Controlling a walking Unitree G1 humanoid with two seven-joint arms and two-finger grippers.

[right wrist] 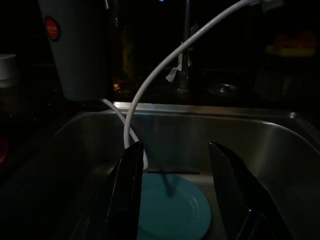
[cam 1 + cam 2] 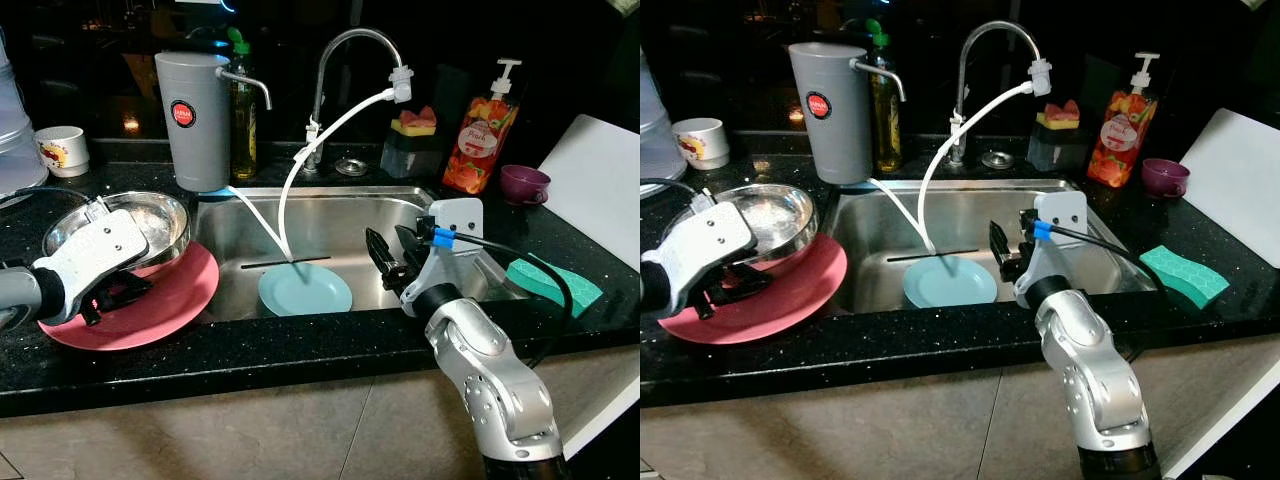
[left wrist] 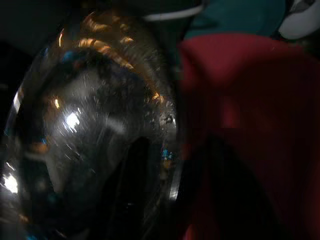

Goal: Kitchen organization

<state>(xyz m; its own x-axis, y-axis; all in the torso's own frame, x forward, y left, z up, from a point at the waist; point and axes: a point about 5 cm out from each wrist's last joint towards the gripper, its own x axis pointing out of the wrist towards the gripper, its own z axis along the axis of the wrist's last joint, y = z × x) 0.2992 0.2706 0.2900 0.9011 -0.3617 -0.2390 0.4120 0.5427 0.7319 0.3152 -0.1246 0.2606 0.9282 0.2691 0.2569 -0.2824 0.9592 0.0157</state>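
At the counter's near edge, the left gripper (image 2: pixel 118 292) rests over a red plate (image 2: pixel 160 305); whether its fingers are parted cannot be told. A steel bowl (image 2: pixel 150 215) sits on that plate. The right gripper (image 2: pixel 392 255), fingers spread wide, hovers above the sink (image 2: pixel 330 215), pointing toward a round teal plate (image 2: pixel 305 290) lying flat on the basin floor. Behind stands a grey water filter (image 2: pixel 193 120).

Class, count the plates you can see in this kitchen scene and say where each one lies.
2. A pink plate lies on the black counter left of the sink, under a steel bowl. A light blue plate lies flat on the sink floor. Others may be hidden.
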